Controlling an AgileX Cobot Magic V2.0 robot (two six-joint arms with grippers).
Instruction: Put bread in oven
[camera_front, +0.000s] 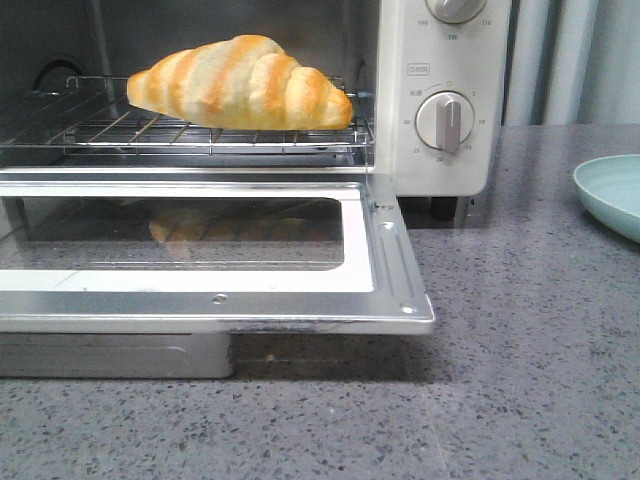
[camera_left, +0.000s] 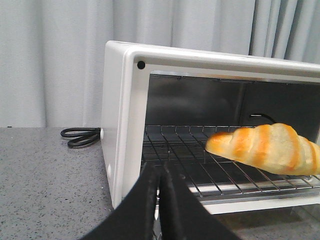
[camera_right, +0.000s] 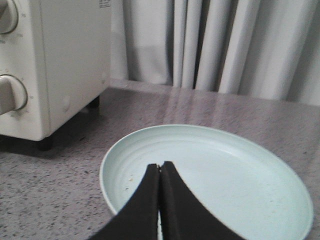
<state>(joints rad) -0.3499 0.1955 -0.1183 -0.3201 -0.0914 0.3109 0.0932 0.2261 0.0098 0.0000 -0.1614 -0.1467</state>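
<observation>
The bread (camera_front: 240, 84), a glossy golden-orange crescent roll with cream stripes, lies on the wire rack (camera_front: 180, 135) inside the cream-white oven (camera_front: 440, 170). The oven's glass door (camera_front: 200, 250) hangs dropped open and flat. In the left wrist view the bread (camera_left: 267, 147) rests on the rack to one side, apart from my left gripper (camera_left: 160, 167), which is shut and empty in front of the oven's left front edge. My right gripper (camera_right: 160, 166) is shut and empty, hovering over a pale green plate (camera_right: 210, 165). Neither gripper shows in the front view.
The pale green plate (camera_front: 612, 192) sits on the grey speckled counter (camera_front: 520, 380) right of the oven. Two round dials (camera_front: 446, 120) are on the oven's right panel. A black coiled cord (camera_left: 80, 136) lies left of the oven. Grey curtains (camera_right: 225, 45) hang behind.
</observation>
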